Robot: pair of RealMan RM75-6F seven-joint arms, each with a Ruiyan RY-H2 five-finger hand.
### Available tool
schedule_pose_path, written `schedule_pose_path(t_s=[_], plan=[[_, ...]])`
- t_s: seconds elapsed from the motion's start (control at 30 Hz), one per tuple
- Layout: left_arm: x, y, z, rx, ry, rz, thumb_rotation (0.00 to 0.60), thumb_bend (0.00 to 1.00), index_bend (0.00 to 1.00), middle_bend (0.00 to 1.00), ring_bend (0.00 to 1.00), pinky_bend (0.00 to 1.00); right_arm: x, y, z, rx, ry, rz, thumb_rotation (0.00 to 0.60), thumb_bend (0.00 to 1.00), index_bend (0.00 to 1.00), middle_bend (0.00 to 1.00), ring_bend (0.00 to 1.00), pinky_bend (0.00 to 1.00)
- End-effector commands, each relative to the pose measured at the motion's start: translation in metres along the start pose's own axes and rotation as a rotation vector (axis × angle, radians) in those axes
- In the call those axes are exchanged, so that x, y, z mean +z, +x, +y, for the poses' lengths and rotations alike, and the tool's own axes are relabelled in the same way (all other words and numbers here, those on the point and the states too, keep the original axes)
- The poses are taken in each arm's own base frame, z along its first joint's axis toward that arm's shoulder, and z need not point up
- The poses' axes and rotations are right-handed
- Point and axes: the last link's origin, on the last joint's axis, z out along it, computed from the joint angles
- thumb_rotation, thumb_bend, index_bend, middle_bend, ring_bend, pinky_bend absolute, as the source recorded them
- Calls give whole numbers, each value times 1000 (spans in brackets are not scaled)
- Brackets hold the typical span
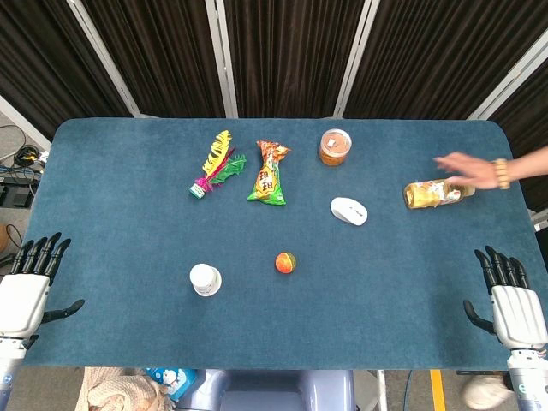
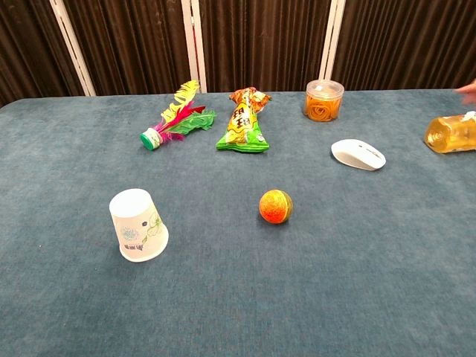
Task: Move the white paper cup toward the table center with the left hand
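Left robot hand (image 1: pixel 24 287), white shell with black fingers: at the near left corner of the blue felt-covered table (image 1: pixel 111 342), fingers spread and pointing away, holding nothing. Well apart from all objects; seen in the head view only.

Right robot hand (image 1: pixel 514 304), same make: at the near right corner, fingers likewise spread, holding nothing.

White paper cup (image 2: pixel 138 225), upside down, mouth flat on the cloth: near-left of the table centre, closest of all objects to the left hand. Faint green printed drawing and small dark writing on the side wall, too small to read. Bare cloth between left hand and cup.

Orange and yellow small ball (image 2: pixel 275 206): right of the cup, near the table centre, apart from it.

White computer mouse (image 2: pixel 358 155): farther back and right of the ball.

Green and orange snack packet (image 2: pixel 242 123): lying lengthwise behind the centre. Red lettering on a yellow panel in the head view, not legible with certainty.

Feathered shuttlecock with yellow, pink and green plumes and a green and white base (image 2: pixel 172 121): just left of the packet, lying on its side.

Clear round tub with orange contents (image 2: pixel 324 100): far right of the packet, upright.

Amber-filled clear bottle (image 1: pixel 432 194): lying on its side near the right edge, just below a person's bare hand (image 1: pixel 467 168) with a beaded bracelet (image 1: pixel 501 174) on the wrist.

Open cloth along the whole near edge and between cup and ball.
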Motion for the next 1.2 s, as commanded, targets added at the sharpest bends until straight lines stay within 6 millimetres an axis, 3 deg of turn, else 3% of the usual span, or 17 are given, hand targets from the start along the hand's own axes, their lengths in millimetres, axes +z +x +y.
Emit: schedule_pose_path(t_s=[0.03, 0.5, 0.7, 0.9, 1.03, 1.2], plan=[[0, 0, 0, -1, 0, -1, 600, 87, 0, 0, 0, 0, 0, 0, 0, 1, 0, -1, 600, 347, 0, 0, 0, 27], [0, 0, 2, -1, -22, -5, 600, 86, 0, 0, 0, 0, -1, 0, -1, 2, 2, -3, 600, 347, 0, 0, 0, 27], [13, 2, 15, 46, -131, -21, 600, 86, 0, 0, 0, 21, 1, -2, -2, 6, 0, -8, 600, 346, 0, 0, 0, 27], [37, 3, 43, 49, -211, -78, 600, 88, 0, 5, 5, 110, 2, -2, -2, 10, -4, -10, 600, 346, 0, 0, 0, 27], [57, 2, 72, 35, -264, -111, 600, 107, 61, 117, 93, 215, 2, -1, -1, 13, -5, -9, 600, 347, 0, 0, 0, 27], [73, 4, 104, 55, -331, -105, 600, 139, 137, 237, 183, 277, 1, -2, -2, 9, -2, -9, 600, 347, 0, 0, 0, 27]])
